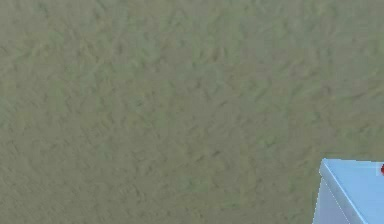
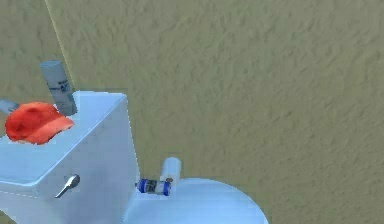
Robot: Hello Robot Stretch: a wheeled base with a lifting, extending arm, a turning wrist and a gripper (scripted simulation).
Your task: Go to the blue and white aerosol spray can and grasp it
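1. Small blue and white can (image 2: pixel 155 186) lying on its side at the toilet's (image 2: pixel 215 205) back edge, just beside the tank (image 2: pixel 100 145), long axis across the arm side view.
2. End effector's state and bearing to the can: cannot tell.

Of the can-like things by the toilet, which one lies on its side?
The small blue and white can, down beside the bowl. The grey cylinder stands upright on the tank, next to a red cap.
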